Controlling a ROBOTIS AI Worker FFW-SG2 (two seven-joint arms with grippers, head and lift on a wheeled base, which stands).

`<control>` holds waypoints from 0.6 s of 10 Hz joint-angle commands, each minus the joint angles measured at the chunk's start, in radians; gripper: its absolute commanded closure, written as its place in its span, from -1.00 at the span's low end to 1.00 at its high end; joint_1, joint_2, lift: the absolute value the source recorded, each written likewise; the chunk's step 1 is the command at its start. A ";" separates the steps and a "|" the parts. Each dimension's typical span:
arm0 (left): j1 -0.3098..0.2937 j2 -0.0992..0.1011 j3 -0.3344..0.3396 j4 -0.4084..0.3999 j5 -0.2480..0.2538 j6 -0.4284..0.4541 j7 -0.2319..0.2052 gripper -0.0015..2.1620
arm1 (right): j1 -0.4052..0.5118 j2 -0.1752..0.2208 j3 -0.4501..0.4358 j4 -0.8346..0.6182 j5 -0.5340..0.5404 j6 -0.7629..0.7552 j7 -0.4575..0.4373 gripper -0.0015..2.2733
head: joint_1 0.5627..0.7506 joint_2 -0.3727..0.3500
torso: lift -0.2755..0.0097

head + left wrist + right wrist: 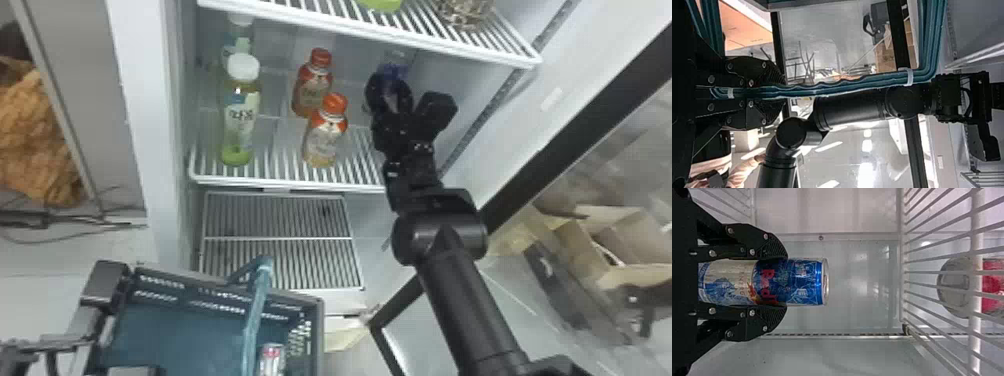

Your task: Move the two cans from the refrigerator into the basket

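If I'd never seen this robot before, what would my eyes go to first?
Probably the shiny blue can, held by the right tool inside the refrigerator. Next come two orange-capped bottles, one behind the other on a white shelf. Lower down, there's the basket with another can inside.
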 commanded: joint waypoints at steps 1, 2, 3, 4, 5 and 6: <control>0.000 0.000 0.000 0.000 0.002 0.013 -0.001 0.12 | 0.013 0.000 0.000 -0.018 0.005 -0.007 -0.003 -0.21 | 0.41 -0.94 | -0.93; 0.000 0.000 0.000 0.000 0.000 0.013 0.000 0.12 | 0.020 0.000 0.000 -0.026 0.007 -0.007 -0.006 -0.21 | 0.41 -0.94 | -0.93; 0.002 0.000 0.000 0.000 0.002 0.013 -0.001 0.12 | 0.040 0.000 -0.008 -0.050 0.005 -0.007 -0.005 -0.21 | 0.41 -0.94 | -0.93; 0.002 0.000 0.000 0.000 0.002 0.013 -0.001 0.12 | 0.069 0.002 -0.018 -0.090 0.007 -0.007 -0.006 -0.21 | 0.41 -0.94 | -0.93; 0.002 0.000 0.000 0.000 0.002 0.013 -0.001 0.12 | 0.108 0.005 -0.038 -0.141 0.013 -0.007 -0.005 -0.21 | 0.41 -0.94 | -0.93; 0.002 0.000 0.000 0.000 0.002 0.013 -0.001 0.12 | 0.148 0.005 -0.054 -0.198 0.009 -0.007 -0.005 -0.21 | 0.41 -0.94 | -0.93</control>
